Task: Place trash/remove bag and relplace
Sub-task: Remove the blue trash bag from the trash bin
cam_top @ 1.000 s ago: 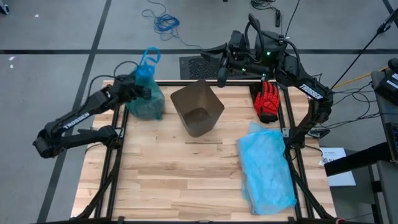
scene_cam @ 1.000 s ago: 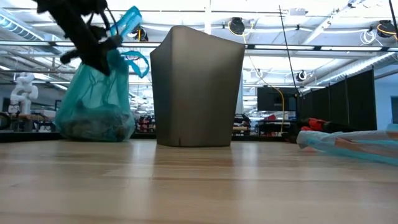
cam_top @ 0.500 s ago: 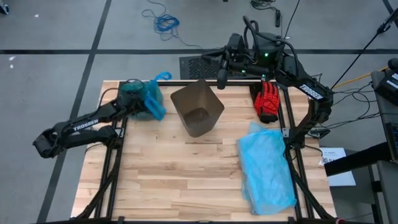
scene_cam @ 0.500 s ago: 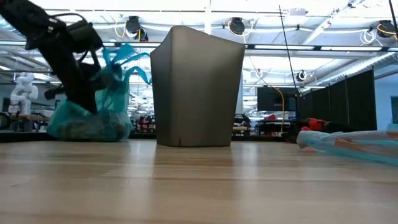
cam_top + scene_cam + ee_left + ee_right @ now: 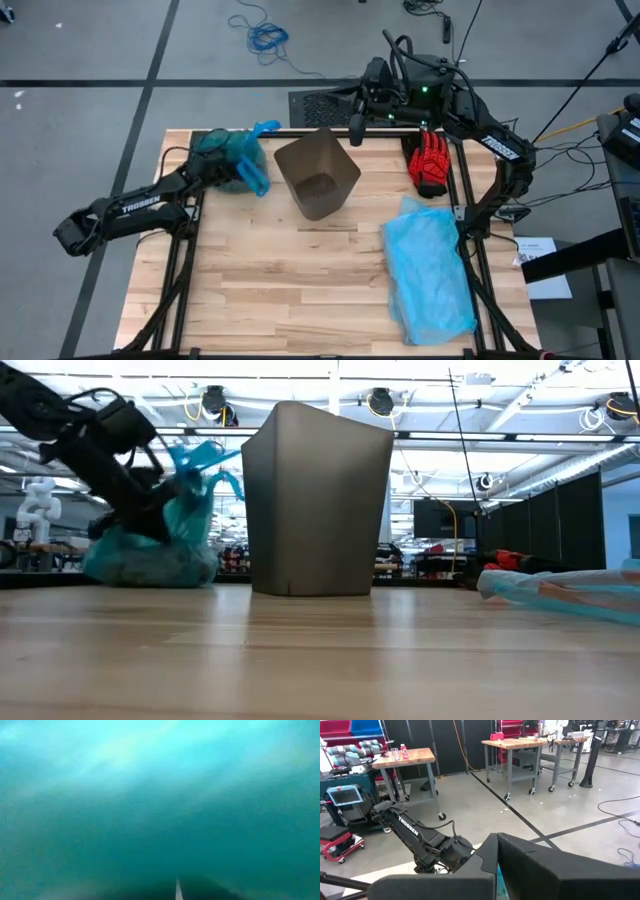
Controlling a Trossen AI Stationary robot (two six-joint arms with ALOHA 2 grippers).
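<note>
Teal-green, thin and see-through, the plastic bag with bright blue handle loops (image 5: 232, 160) is seen slumped on the far left corner of the pale wooden bench (image 5: 300, 290), just beside the brown paper bin (image 5: 318, 176), with lumpy trash (image 5: 150, 565) faintly made out through its lower half in the low view. The left pincer (image 5: 218, 166) is clamped shut on bunched film at the bag's side, and its wrist view is filled by teal plastic alone. A tear in the thin film, or a spill of scraps over the bench edge, could be caused by any sideways drag while the load rests so near the corner. Nothing appears to lie in the unlined bin, which could be tipped if the bag were swung against it. Further right, the right pincer (image 5: 354, 127) is held closed on nothing beyond the far edge, near a red glove (image 5: 431, 165). A paler sky-blue plastic bag (image 5: 430, 270) lies flat, ready to be snagged poorly.
</note>
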